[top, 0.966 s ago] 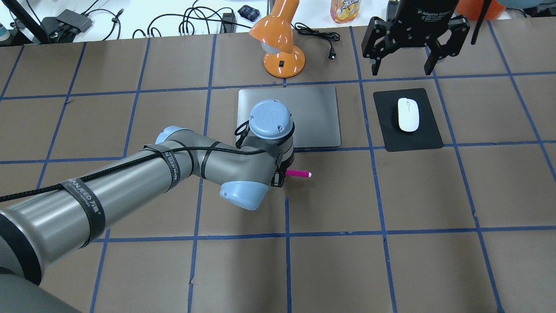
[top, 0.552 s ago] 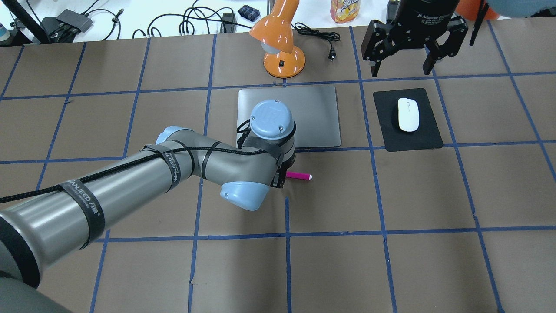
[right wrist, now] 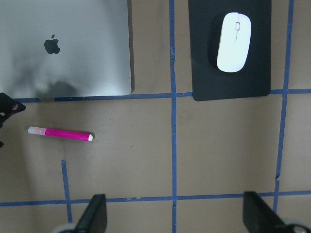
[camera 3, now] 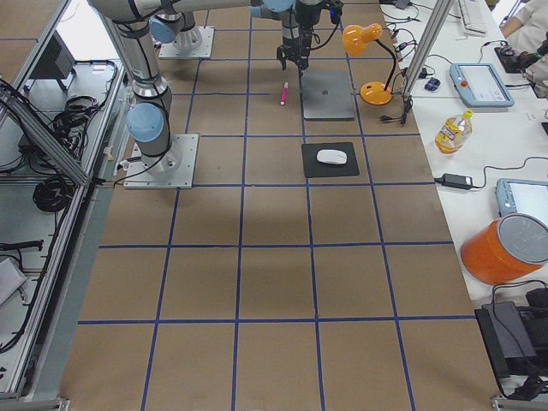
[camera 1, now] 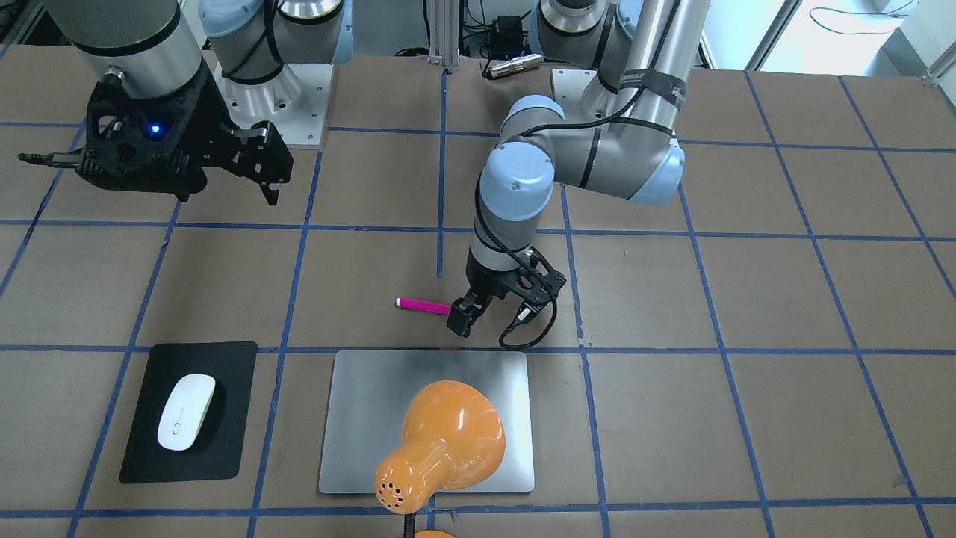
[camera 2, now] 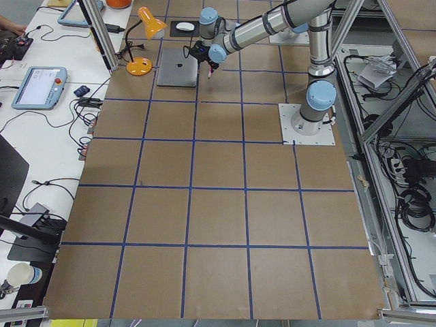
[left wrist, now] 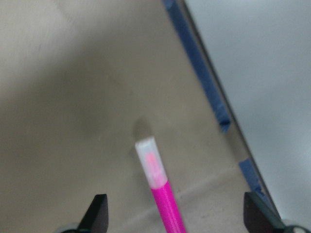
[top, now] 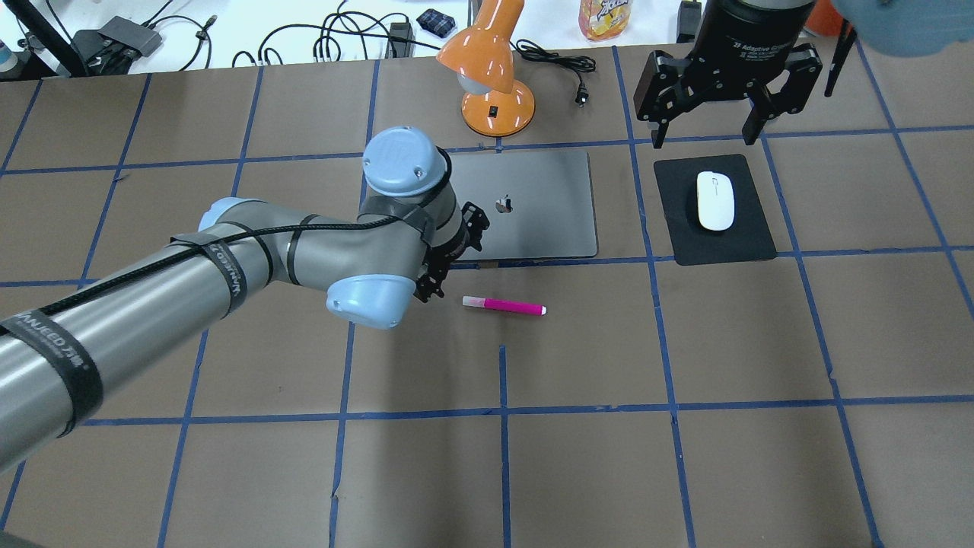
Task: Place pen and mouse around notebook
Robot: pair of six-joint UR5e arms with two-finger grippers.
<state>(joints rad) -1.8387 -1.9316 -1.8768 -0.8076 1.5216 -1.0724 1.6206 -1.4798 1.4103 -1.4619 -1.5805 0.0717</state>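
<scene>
The pink pen (top: 504, 306) lies flat and free on the table, just in front of the silver notebook's (top: 533, 205) near edge. My left gripper (top: 453, 255) hovers open above the pen's whitish cap end; in the left wrist view that pen (left wrist: 163, 199) lies between the spread fingers, untouched. The white mouse (top: 715, 200) rests on a black mat (top: 685, 240) to the right of the notebook. Just beyond that mat, my right gripper (top: 704, 138) hangs open and holds nothing. Its wrist view shows the mouse (right wrist: 233, 42), notebook (right wrist: 73, 48) and pen (right wrist: 60, 133) below.
An orange desk lamp (top: 491, 84) stands behind the notebook, its cord trailing right. In the front-facing view the lamp (camera 1: 441, 441) hides part of the notebook (camera 1: 358, 418). Cables and a bottle (top: 605, 17) lie beyond the table's far edge. Blue tape lines grid the brown tabletop.
My left arm has lifted and swung back to the left, uncovering the pen's cap end; the pen stays where it was. The right gripper has shifted only slightly.
</scene>
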